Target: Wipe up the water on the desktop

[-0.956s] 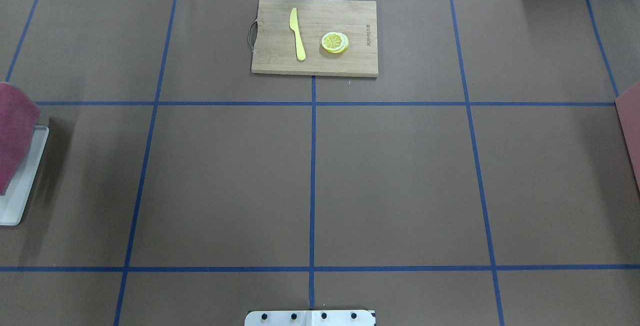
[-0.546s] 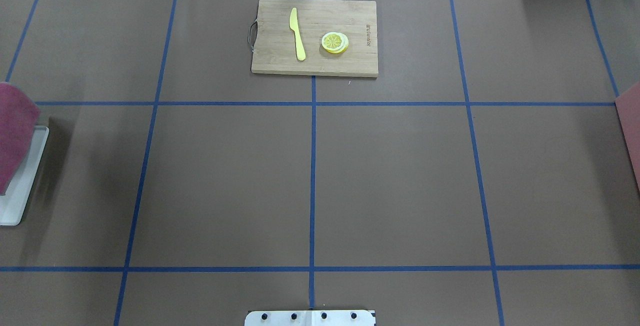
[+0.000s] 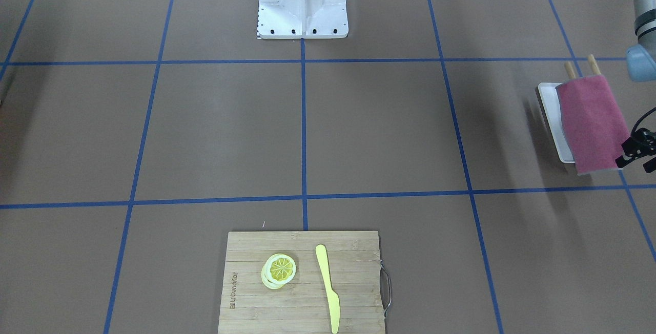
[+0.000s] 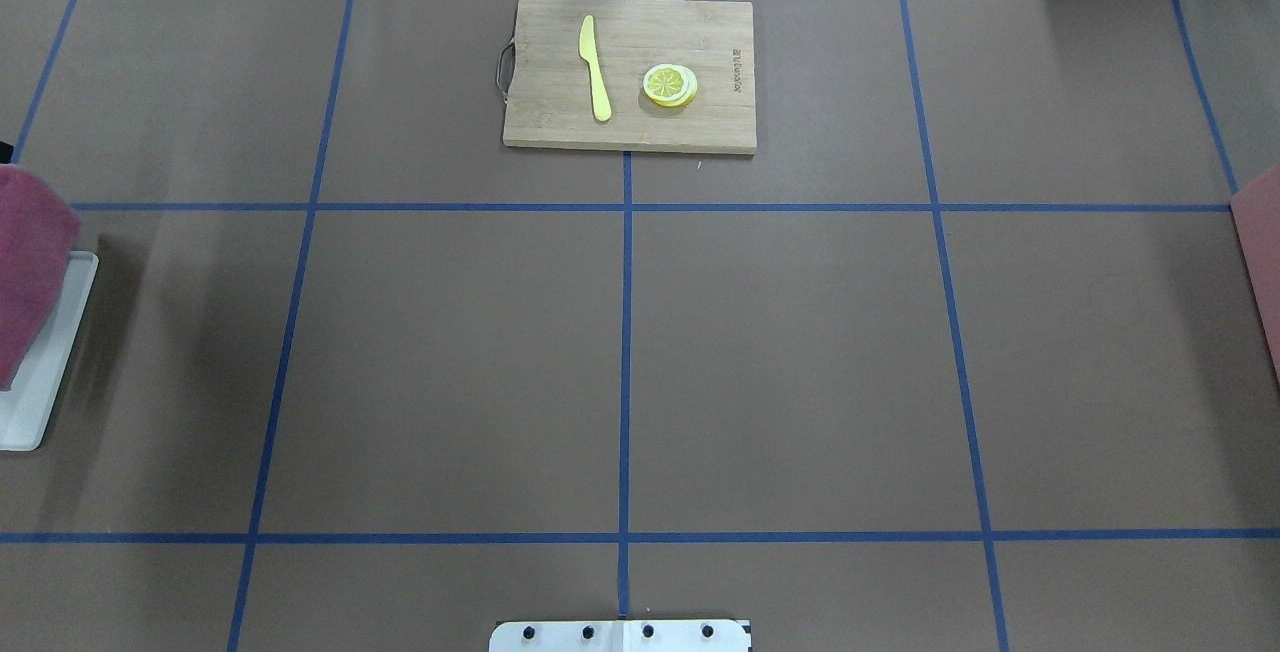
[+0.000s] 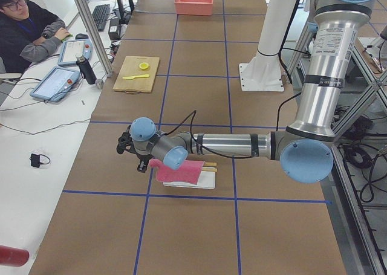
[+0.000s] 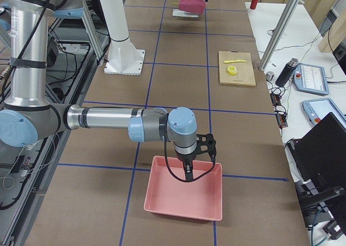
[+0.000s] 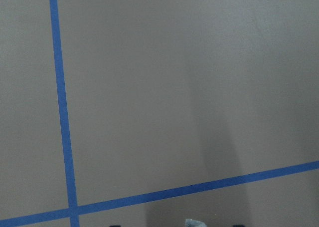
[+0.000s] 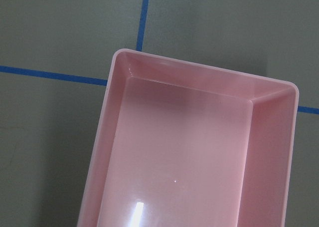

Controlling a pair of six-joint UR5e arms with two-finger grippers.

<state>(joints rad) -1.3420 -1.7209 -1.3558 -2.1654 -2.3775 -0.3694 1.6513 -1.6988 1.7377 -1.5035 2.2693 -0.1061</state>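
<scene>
The matte brown counter bears blue tape lines; the cloth is magenta, the tray white, the bin pink, the knife yellow.

engraved mark on the bamboo cutting board, too small for reading

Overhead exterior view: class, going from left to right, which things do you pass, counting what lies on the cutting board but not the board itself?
maroon cloth → yellow knife → lemon slices → pink bin
</scene>
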